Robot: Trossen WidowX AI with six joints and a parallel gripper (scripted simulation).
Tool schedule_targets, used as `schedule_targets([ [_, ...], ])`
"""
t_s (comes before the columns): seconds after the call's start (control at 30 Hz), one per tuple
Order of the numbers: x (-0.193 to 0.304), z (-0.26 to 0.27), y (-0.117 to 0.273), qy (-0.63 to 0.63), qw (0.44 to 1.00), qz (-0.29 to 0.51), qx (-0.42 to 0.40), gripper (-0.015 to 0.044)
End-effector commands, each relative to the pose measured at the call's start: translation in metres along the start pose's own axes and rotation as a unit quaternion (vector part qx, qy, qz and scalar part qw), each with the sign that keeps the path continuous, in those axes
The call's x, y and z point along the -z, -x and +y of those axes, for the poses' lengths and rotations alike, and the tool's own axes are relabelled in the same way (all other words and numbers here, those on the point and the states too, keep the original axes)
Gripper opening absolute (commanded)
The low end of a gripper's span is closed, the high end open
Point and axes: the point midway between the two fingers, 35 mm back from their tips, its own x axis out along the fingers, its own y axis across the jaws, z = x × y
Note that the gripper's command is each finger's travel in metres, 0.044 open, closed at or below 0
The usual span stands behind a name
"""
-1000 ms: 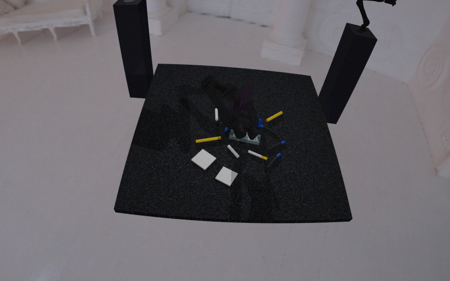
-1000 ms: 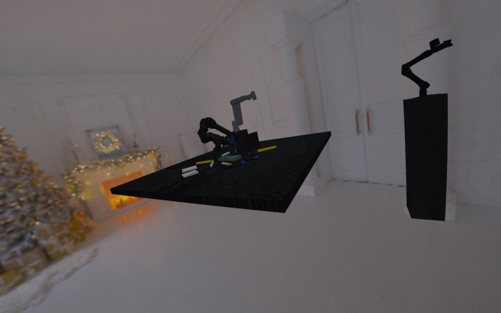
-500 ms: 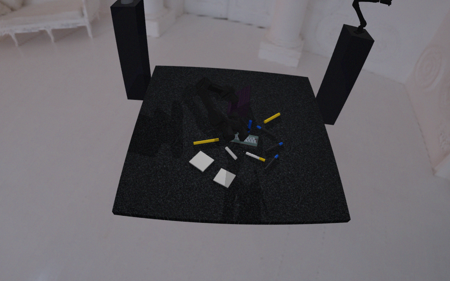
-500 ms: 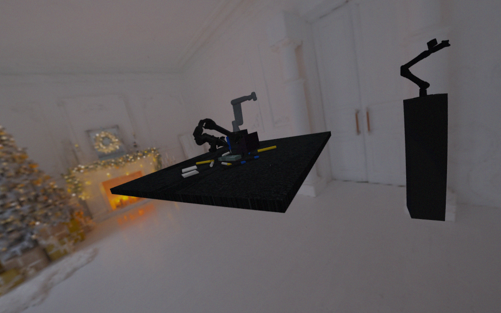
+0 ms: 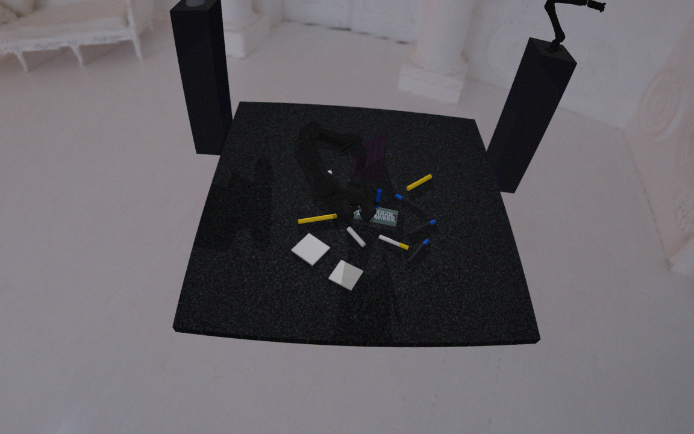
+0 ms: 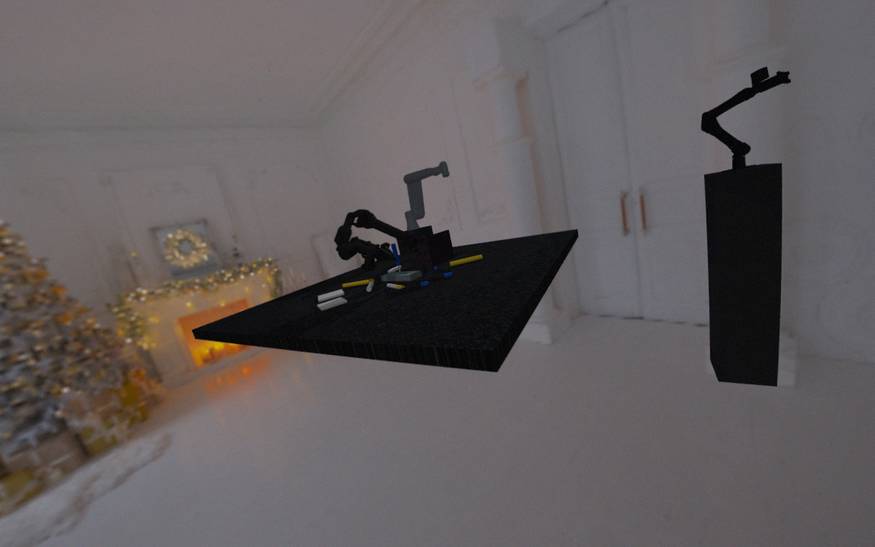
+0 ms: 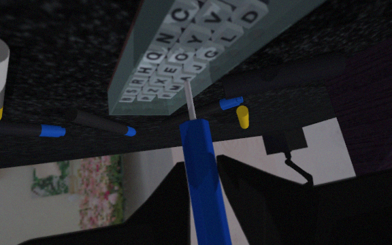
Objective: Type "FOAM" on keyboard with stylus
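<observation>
The teal keyboard (image 5: 397,214) (image 6: 401,276) (image 7: 148,109) lies on the dark desk, its white letter keys facing up. My gripper (image 7: 201,165) is shut on the blue stylus (image 5: 378,195) (image 6: 396,255) (image 7: 203,190), in the wrist view low in the middle. The stylus's thin grey tip (image 7: 190,99) reaches the A key (image 7: 185,78); whether it touches or presses the key I cannot tell. The F key (image 7: 167,95) and M key (image 7: 175,88) are just left of the tip, and the O key (image 7: 182,56) lies farther up. In the top view the arm covers the keyboard's left part.
A dark purple stand (image 5: 373,148) (image 7: 369,102) is behind the keyboard. Around it lie yellow sticks (image 5: 418,182) (image 5: 314,219), a white and yellow marker (image 5: 393,242), a white cylinder (image 5: 356,236) and dark pens with blue ends. Two white squares (image 5: 310,249) (image 5: 346,275) lie in front.
</observation>
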Motion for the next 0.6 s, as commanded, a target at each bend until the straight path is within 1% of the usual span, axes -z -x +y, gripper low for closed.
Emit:
schedule_targets([
  [0.0, -0.0012, -0.0009, -0.0021, 0.002, 1.000, -0.001, 0.002, 0.0000],
  [0.1, -0.0027, -0.0006, -0.0040, 0.002, 1.000, -0.002, 0.002, 0.0079],
  [0.57, -0.0072, -0.0006, -0.0068, 0.002, 1.000, -0.002, 0.002, 0.0081],
])
